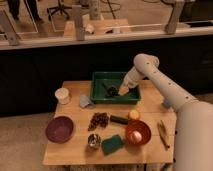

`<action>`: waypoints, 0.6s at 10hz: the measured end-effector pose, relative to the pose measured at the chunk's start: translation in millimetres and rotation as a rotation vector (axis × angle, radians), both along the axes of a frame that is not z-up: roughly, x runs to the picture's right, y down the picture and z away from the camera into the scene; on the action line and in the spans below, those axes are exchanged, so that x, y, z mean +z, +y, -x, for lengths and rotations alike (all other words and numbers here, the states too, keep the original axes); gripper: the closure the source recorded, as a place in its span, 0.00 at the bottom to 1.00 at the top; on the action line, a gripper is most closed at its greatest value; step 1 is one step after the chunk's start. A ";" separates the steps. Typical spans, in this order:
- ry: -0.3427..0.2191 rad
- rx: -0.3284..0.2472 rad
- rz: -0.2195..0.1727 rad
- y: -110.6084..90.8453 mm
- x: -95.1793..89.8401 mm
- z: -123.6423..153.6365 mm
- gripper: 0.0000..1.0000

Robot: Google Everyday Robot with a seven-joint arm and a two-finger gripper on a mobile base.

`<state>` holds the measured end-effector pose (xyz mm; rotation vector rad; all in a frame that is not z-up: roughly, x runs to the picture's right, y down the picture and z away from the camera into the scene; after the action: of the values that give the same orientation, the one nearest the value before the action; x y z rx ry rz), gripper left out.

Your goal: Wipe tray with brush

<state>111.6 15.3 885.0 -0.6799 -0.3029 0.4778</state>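
Down inside the tray (131, 98), the claw (120, 92) is clamped shut on the brush (108, 90), whose dark end sticks out just beside it over the green floor. The tray's raised walls surround the claw on all sides.

1. The tray (115, 100) sits at the rear centre of the table (75, 150).
2. The brush (108, 90) lies inside the tray; the gripper (121, 92) holds its right end.
3. A cup (62, 95) stands left of the tray.
4. A sponge (113, 144) lies near the front edge, just left of a bowl (138, 133).
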 end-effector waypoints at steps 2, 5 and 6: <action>0.027 0.008 -0.002 -1.7 5.2 -7.2 0.95; 0.088 0.029 -0.002 -8.0 14.4 -30.4 0.95; 0.109 0.039 -0.003 -10.0 16.5 -41.3 0.95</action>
<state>152.9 5.2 901.6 -0.6438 -0.2148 0.5494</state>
